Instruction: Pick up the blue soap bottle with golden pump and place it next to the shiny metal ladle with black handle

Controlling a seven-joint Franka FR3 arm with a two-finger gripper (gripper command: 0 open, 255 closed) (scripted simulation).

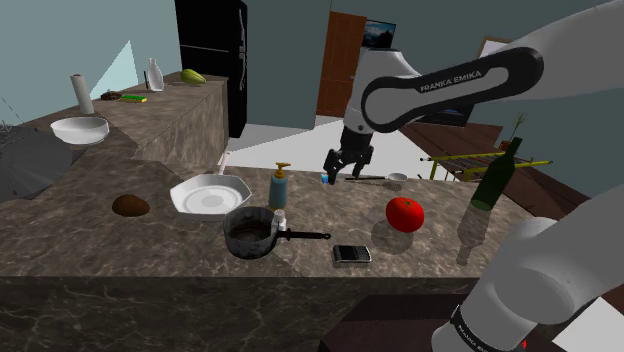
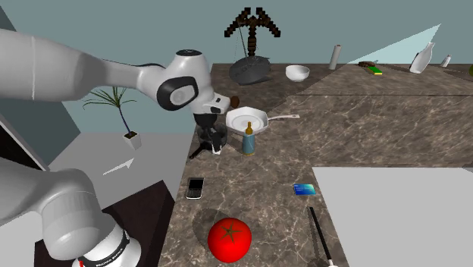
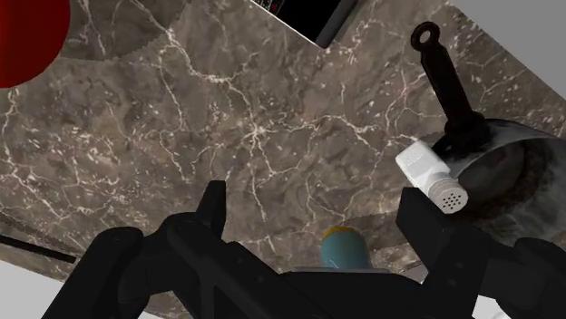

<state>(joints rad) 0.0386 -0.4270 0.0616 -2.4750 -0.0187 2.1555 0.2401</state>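
Soap bottle [image 1: 279, 190]: blue, upright on the marbled table [image 1: 120, 240], smaller than the plate. The white arm [image 1: 450, 90] reaches out over that table. The bottle stands just beside a white plate [image 1: 190, 186] and a dark pan [image 1: 250, 243]. The ladle [image 2: 317, 227] lies well apart from it, near a red tomato [image 2: 230, 239]. The pincer [image 3: 315, 195] hangs well above the table, off to the side of the bottle, fingers wide apart and clasping nothing.

I judge the bottle light, stiff and smooth, so likely slippery and easily toppled. Grip the round body below the neck, not the thin golden pump [image 1: 282, 166].
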